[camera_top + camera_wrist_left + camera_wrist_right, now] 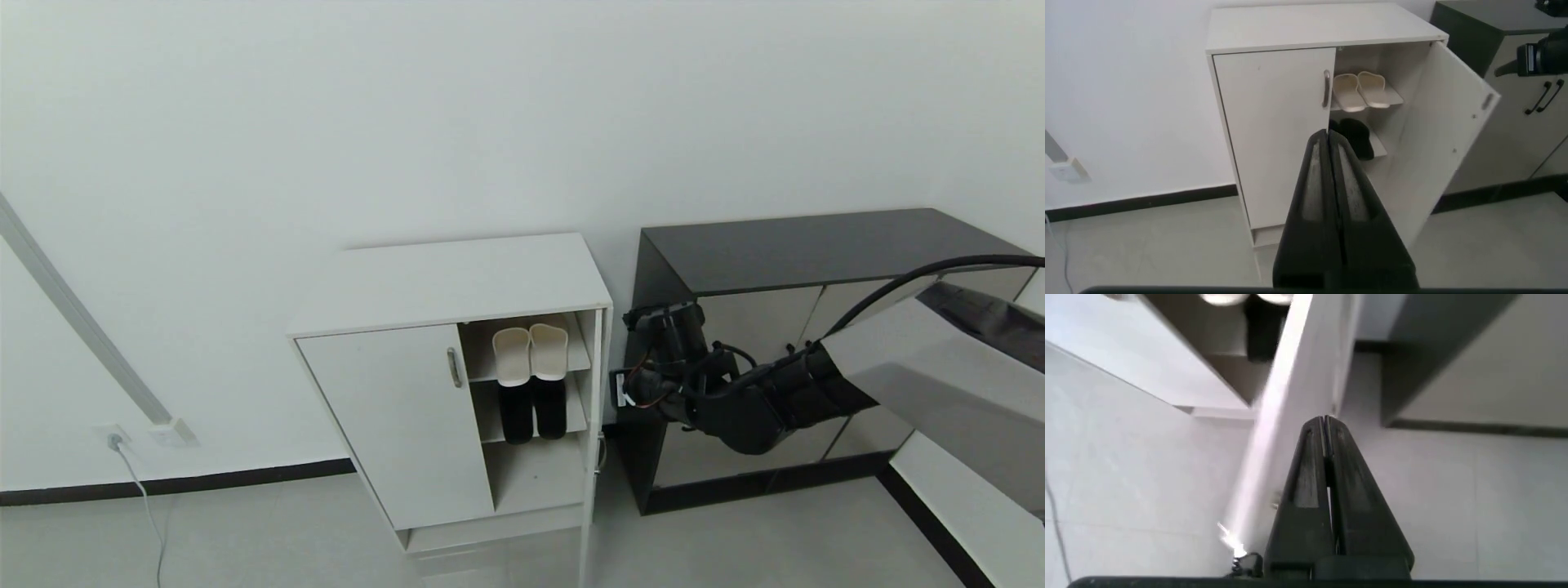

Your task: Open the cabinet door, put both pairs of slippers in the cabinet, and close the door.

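Observation:
The white cabinet [457,282] stands against the wall with its left door [400,416] closed and its right door [589,457] swung open toward me. A cream pair of slippers [531,353] lies on the upper shelf and a black pair [533,411] on the shelf below. My right gripper [627,389] hangs just right of the open door's outer face, its fingers shut on nothing; in the right wrist view the gripper [1327,423] points down along the door [1282,416]. My left gripper [1328,135] is shut and empty, some way in front of the cabinet [1315,24].
A dark cabinet [800,253] with pale fronts stands right of the white one, close behind my right arm. At the lower left a wall socket [114,441] has a cable trailing over the floor. Grey floor [245,531] lies open in front.

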